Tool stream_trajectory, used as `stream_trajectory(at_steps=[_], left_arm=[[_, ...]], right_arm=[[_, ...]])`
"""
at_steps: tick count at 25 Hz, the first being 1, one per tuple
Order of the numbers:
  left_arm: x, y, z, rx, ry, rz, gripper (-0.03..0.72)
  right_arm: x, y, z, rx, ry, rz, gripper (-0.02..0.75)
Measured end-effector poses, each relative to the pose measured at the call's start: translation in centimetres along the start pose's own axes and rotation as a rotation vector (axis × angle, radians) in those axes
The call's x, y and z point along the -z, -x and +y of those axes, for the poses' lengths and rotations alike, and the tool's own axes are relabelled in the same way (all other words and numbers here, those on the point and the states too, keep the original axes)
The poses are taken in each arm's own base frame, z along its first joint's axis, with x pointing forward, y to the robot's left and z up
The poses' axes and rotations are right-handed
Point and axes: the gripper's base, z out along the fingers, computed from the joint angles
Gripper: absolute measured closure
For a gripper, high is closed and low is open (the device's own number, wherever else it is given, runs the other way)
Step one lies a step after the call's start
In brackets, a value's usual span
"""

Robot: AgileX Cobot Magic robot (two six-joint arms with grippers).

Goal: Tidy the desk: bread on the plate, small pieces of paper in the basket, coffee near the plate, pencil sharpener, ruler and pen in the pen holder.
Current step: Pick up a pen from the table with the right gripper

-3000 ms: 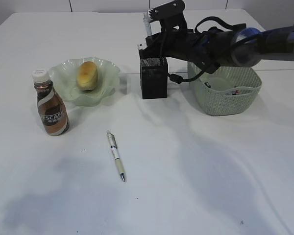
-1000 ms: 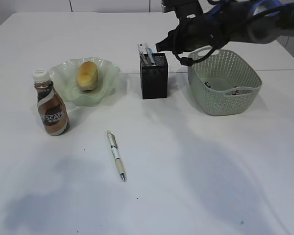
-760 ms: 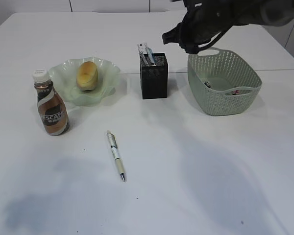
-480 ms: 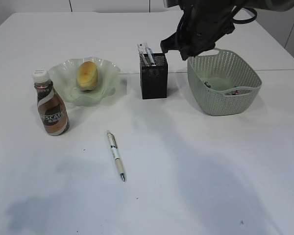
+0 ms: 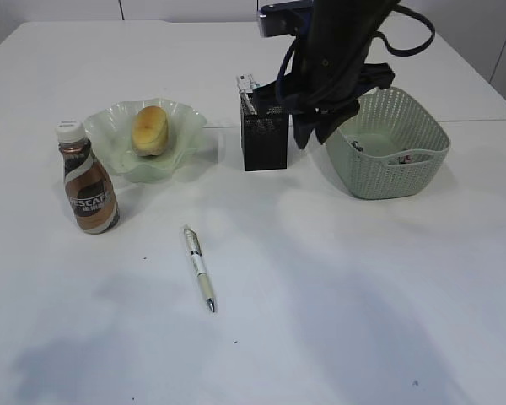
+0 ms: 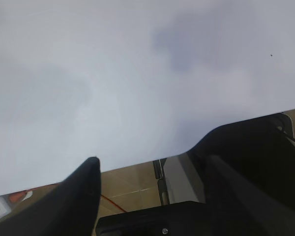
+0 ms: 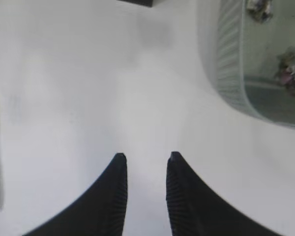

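Desk (image 5: pixel 363 295): a plain white tabletop that fills the exterior view; its near part is bare apart from soft grey shadows.
Pen (image 5: pixel 199 268): lies flat on the desk, left of centre in the lower half of the frame, its tip towards the viewer.
Coffee (image 5: pixel 86 177): a brown bottle with a white cap, upright at the left, just in front of the plate.
Plate (image 5: pixel 185 135): a pale green ruffled dish, upper left.
Bread (image 5: pixel 150 128): a golden-brown roll lying in the plate.
Pen holder (image 5: pixel 263 135): a black mesh cup at upper centre, with items standing in it and showing above its rim.
Basket (image 5: pixel 388 160): pale green, upper right, just beside the pen holder; small bits lie on its floor.
Right gripper (image 7: pixel 145 156): hangs above the desk between pen holder and basket; its two dark fingers stand a little apart with nothing between them.
Left gripper (image 6: pixel 152 167): seen only in its wrist view, over bare desk near the table edge; fingers spread wide, holding nothing.
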Motion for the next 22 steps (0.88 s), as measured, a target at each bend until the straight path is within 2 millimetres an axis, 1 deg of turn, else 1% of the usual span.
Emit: stream_trajectory(at_steps=[1, 2, 3, 5, 7, 8, 9, 11, 12, 16, 17, 18, 22], left_arm=[[0.0, 0.0, 0.0, 0.002, -0.005, 0.001, 0.222], [0.0, 0.0, 0.0, 0.002, -0.005, 0.001, 0.222], [0.0, 0.0, -0.1, 0.004, -0.01, 0.002, 0.222], [0.0, 0.0, -0.1, 0.005, -0.014, 0.002, 0.222], [0.0, 0.0, -0.2, 0.006, -0.018, 0.003, 0.222], [0.0, 0.0, -0.2, 0.006, -0.018, 0.003, 0.222], [0.0, 0.0, -0.2, 0.006, -0.018, 0.003, 0.222], [0.0, 0.0, -0.2, 0.006, -0.018, 0.003, 0.222], [0.0, 0.0, -0.2, 0.007, -0.02, 0.003, 0.222], [0.0, 0.0, -0.2, 0.008, -0.024, 0.004, 0.222], [0.0, 0.0, -0.2, 0.009, -0.026, 0.004, 0.222], [0.0, 0.0, -0.3, 0.01, -0.029, 0.004, 0.222], [0.0, 0.0, -0.3, 0.011, -0.031, 0.005, 0.222]], right_arm=[[0.1, -0.1, 0.4, 0.0, 0.023, 0.007, 0.505], [0.2, -0.2, 1.3, 0.003, 0.067, 0.016, 0.505], [0.2, -0.2, 1.3, 0.003, 0.067, 0.016, 0.505], [0.5, -0.7, 3.5, -0.001, 0.174, 0.039, 0.505], [0.5, -0.7, 3.5, -0.001, 0.174, 0.039, 0.505], [0.8, -1.2, 5.4, 0.017, 0.231, 0.054, 0.505], [1.0, -1.5, 6.4, 0.034, 0.248, 0.058, 0.505], [1.1, -1.8, 7.4, 0.051, 0.258, 0.06, 0.503], [1.2, -2.0, 8.0, 0.06, 0.264, 0.062, 0.49], [1.5, -2.5, 9.4, 0.072, 0.277, 0.068, 0.398], [1.5, -2.5, 9.4, 0.072, 0.277, 0.068, 0.398], [1.6, -2.7, 10.0, 0.076, 0.291, 0.071, 0.356], [1.5, -2.8, 10.7, 0.076, 0.324, 0.076, 0.339]])
